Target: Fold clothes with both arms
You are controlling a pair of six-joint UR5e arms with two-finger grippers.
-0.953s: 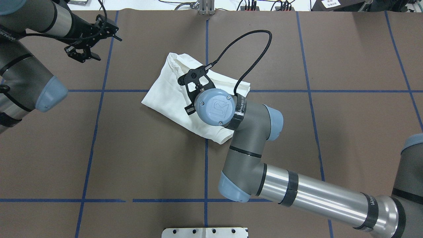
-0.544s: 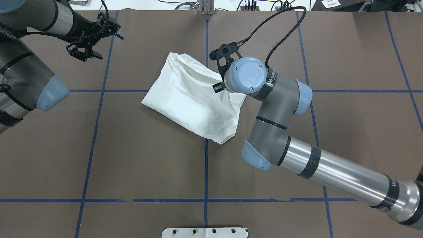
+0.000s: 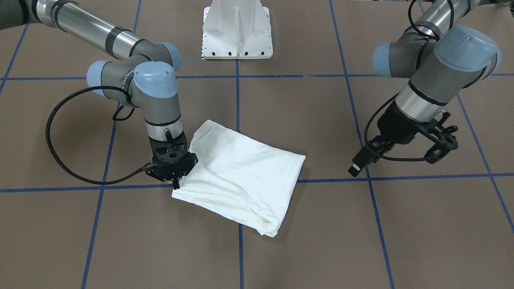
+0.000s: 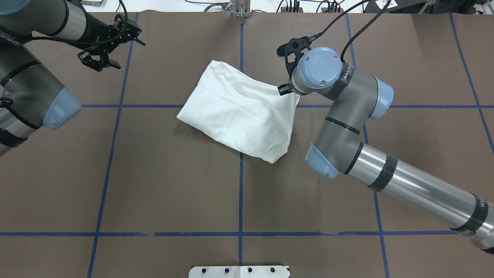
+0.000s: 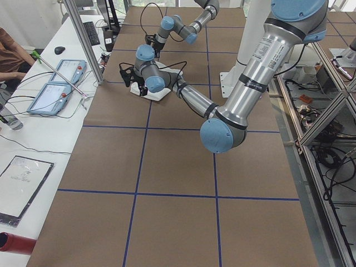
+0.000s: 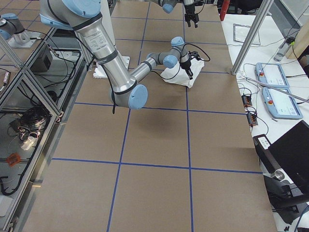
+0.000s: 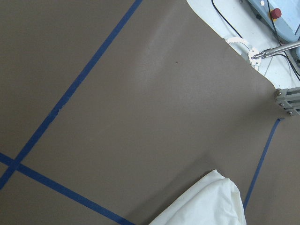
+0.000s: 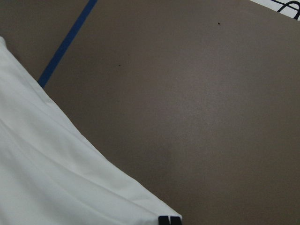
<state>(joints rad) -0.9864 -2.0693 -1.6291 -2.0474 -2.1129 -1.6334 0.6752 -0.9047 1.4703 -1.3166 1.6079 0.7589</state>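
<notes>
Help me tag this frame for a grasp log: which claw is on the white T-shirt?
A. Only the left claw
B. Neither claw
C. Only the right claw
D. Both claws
C: the right claw is closed on a corner of the T-shirt, while the left claw hangs open off to the side, apart from the cloth.
</notes>
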